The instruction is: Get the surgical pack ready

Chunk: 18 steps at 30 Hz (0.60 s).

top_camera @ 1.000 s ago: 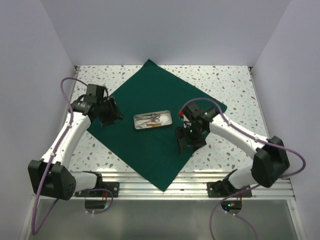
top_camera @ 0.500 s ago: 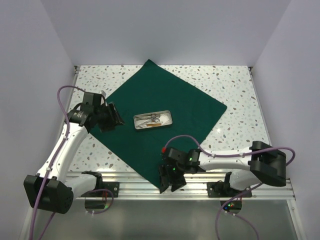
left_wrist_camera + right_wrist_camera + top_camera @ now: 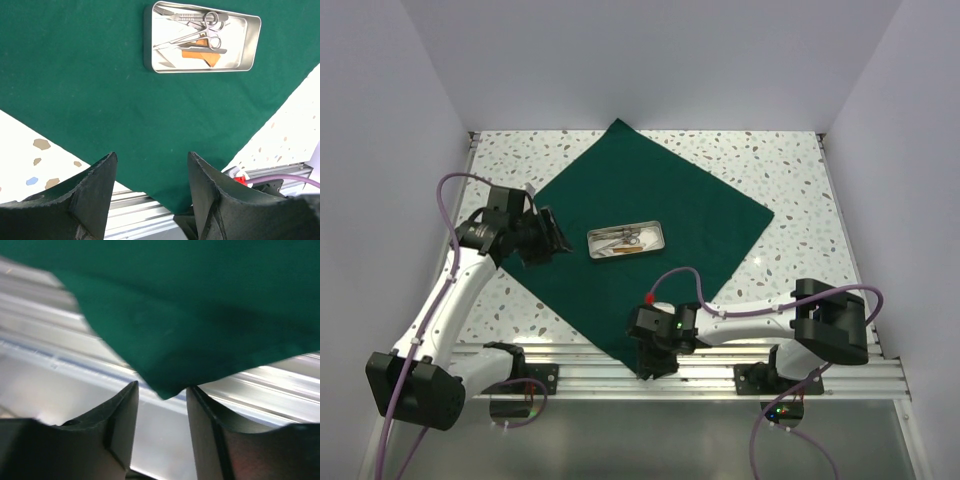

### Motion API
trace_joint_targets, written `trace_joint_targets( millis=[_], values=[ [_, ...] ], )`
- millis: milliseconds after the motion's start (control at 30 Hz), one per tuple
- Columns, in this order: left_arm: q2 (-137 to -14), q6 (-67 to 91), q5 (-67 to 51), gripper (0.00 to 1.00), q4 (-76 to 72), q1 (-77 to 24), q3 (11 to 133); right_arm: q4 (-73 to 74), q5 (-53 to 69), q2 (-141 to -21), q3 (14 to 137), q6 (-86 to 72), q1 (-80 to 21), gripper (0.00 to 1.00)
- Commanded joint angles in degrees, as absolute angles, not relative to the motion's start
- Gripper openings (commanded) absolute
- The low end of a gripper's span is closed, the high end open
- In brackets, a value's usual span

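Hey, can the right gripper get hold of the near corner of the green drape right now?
Probably yes: the drape corner sits between the right gripper's parted fingers, with nothing in the way.

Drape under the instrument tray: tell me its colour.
The drape is plain dark green, clearest in the left wrist view.

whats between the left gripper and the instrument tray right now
Only bare dark green drape between the left gripper and the instrument tray, nothing else on that stretch; the left wrist view shows it clearly.
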<state>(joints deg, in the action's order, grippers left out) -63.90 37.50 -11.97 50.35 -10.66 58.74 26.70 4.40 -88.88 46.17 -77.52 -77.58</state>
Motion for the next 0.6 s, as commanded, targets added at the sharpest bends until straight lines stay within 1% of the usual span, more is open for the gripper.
trace_joint_targets(
  millis=[0, 133, 167, 200, 267, 300, 433, 567],
  values=[
    [-62.5, 37.9, -13.0, 0.62, 49.5, -11.2, 58.4, 32.6, 0.2, -88.1, 47.5, -80.4, -77.7, 0.45],
    [-62.6, 37.7, -13.0, 0.62, 49.5, -11.3, 57.9, 33.1, 0.2, -87.9, 46.8, -80.9, -77.8, 0.39],
    [-62.8, 37.7, -13.1, 0.63, 49.7, -11.3, 58.0, 32.4, 0.2, -87.7, 46.6, -80.4, -77.8, 0.34],
    [-63.0, 37.6, -13.2, 0.62, 49.7, -11.3, 58.1, 31.9, 0.2, -87.7, 46.7, -80.1, -77.9, 0.28],
    [-63.5, 37.4, -13.0, 0.63, 50.1, -11.3, 58.4, 31.5, 0.7, -88.2, 47.6, -78.4, -77.8, 0.13],
    [-63.8, 37.3, -12.6, 0.62, 50.4, -11.3, 59.1, 31.8, 1.1, -88.4, 48.3, -77.5, -77.8, 0.00],
    [-64.9, 36.7, -9.4, 0.62, 52.6, -11.3, 63.0, 38.8, -2.8, -86.9, 55.5, -70.9, -76.8, 0.00],
    [-66.0, 35.9, -5.8, 0.62, 54.0, -11.3, 68.8, 45.0, -4.7, -85.7, 65.7, -58.5, -67.9, 0.00]
  ],
)
